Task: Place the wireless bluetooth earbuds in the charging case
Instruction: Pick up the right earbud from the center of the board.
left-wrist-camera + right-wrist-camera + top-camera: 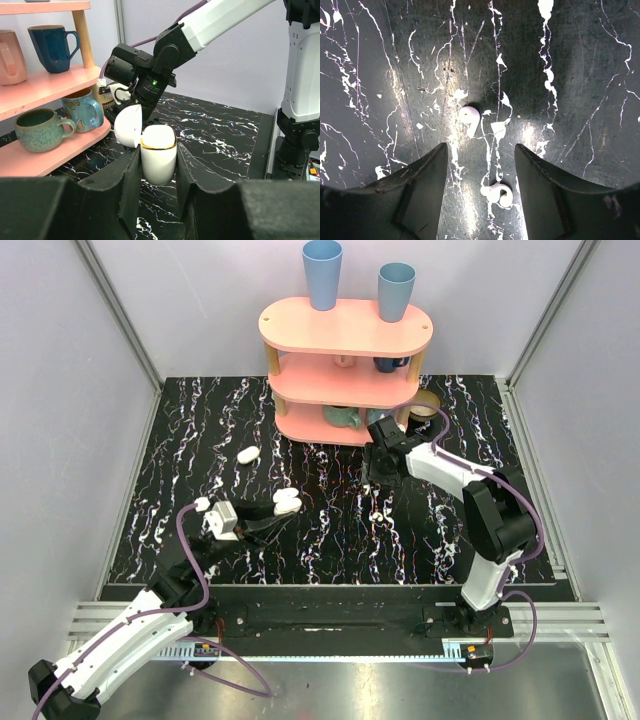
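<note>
LEFT: we are clamping the left tool (pixel 158 172) on the charging case (pixel 158 150), upright, lid (pixel 127 125) hanging open | RIGHT: we are holding the right tool (pixel 481 150) wide open and empty over the desk (pixel 580 75) | EARBUDS: first earbud (pixel 469 116) is lying just ahead of its fingers, second earbud (pixel 498 193) between them, both well apart from the case.

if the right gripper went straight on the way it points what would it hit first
Probably the nearer earbud, lying between the right gripper's open fingers on the marble table; the other earbud sits farther ahead. Depth is unclear.
</note>
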### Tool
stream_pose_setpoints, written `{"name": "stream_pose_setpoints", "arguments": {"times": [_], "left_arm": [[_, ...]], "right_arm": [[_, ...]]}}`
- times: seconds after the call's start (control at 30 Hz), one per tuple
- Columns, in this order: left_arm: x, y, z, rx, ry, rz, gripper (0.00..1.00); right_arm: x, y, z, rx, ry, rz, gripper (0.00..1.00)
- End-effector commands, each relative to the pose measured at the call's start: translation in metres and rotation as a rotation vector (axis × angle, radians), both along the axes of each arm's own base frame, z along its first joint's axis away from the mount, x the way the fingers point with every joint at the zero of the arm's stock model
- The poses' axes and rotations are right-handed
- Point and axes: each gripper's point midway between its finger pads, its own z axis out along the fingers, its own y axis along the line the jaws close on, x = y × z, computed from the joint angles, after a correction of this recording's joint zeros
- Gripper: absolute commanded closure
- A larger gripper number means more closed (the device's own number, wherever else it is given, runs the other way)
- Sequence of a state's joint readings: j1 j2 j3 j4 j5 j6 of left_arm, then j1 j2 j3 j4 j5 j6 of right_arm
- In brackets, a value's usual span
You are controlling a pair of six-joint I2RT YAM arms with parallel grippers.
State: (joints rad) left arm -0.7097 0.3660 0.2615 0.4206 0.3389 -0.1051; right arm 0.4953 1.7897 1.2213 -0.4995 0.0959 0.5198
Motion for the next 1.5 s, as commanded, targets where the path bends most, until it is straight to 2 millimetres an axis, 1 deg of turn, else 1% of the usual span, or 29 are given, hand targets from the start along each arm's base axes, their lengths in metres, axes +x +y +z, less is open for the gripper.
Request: {"name": "stream_pose_setpoints", "arguments": {"times": [0.0,0.03,0.07,0.1,0.13,0.3,0.43,0.73,1.1,1.47], "left_arm": [[0.001,0.005,0.026,-0.065,-0.064,0.025,1.0],[0.001,0.004,0.026,-0.066,-0.066,0.022,1.0],[0.001,0.004,0.025,-0.064,-0.064,0.022,1.0],[0.001,0.004,0.026,-0.065,-0.066,0.022,1.0],[0.002,0.004,0.027,-0.066,-0.065,0.024,1.0],[0.003,0.004,0.027,-0.066,-0.064,0.028,1.0],[0.004,0.004,0.027,-0.069,-0.063,0.033,1.0],[0.005,0.005,0.026,-0.068,-0.06,0.041,1.0],[0.005,0.004,0.026,-0.061,-0.063,0.039,1.0],[0.004,0.004,0.027,-0.065,-0.064,0.036,1.0]], "right_arm": [[0.019,0.007,0.009,0.011,-0.044,0.001,0.38],[0.019,0.007,0.005,0.004,-0.036,-0.001,0.39],[0.02,0.008,0.006,0.003,-0.04,-0.001,0.39],[0.02,0.008,0.004,0.0,-0.036,-0.001,0.43],[0.021,0.008,0.002,-0.004,-0.035,-0.001,0.44],[0.021,0.011,-0.002,-0.031,-0.041,0.004,0.45],[0.024,0.012,-0.009,-0.05,-0.033,0.007,0.45],[0.031,0.015,-0.014,-0.066,-0.032,0.015,0.45],[0.028,0.021,-0.023,-0.103,-0.017,0.038,0.47],[0.03,0.015,-0.029,-0.161,-0.014,0.043,0.5]]}}
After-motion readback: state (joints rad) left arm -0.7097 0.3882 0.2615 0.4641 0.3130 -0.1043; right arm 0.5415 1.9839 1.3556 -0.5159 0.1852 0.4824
